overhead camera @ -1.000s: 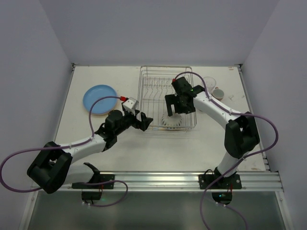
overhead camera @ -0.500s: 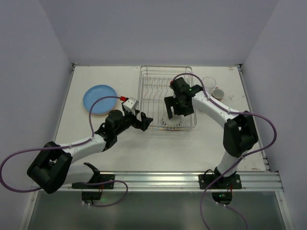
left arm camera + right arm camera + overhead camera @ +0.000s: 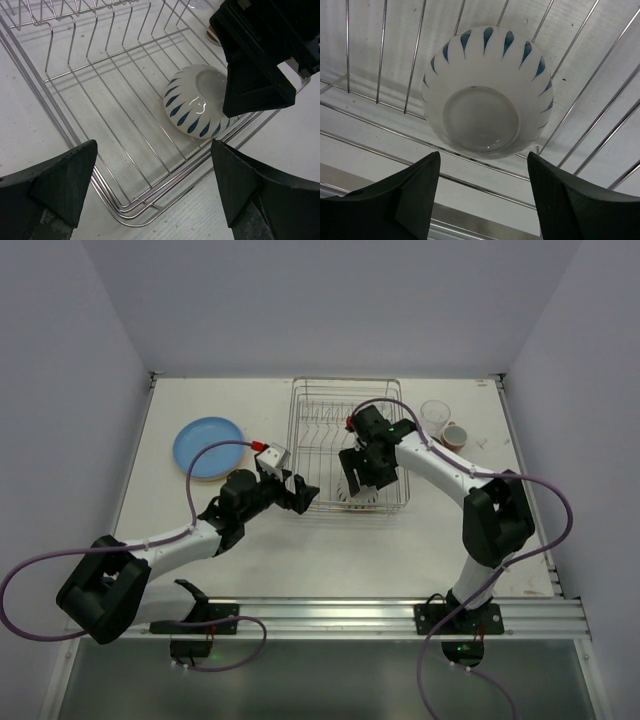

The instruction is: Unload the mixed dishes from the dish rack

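The dish rack (image 3: 328, 430) stands at the table's middle back and holds only an upside-down cream ribbed bowl (image 3: 365, 495) with blue marks, in its near right corner. My right gripper (image 3: 358, 478) hangs open just above the bowl; in the right wrist view the bowl (image 3: 487, 90) lies ahead of the open gripper (image 3: 482, 197). My left gripper (image 3: 301, 494) is open and empty at the rack's near left corner. In the left wrist view the gripper (image 3: 155, 192) faces the rack wires (image 3: 100, 125) and the bowl (image 3: 195, 107). A blue plate (image 3: 207, 448) lies on the table at left.
A clear glass tumbler (image 3: 435, 414) and a reddish-brown cup (image 3: 455, 435) stand on the table right of the rack. The right arm's black gripper body (image 3: 260, 55) looms over the bowl in the left wrist view. Walls close in at left, right and back.
My right gripper has shifted a little toward the front over the bowl. The left arm has not moved.
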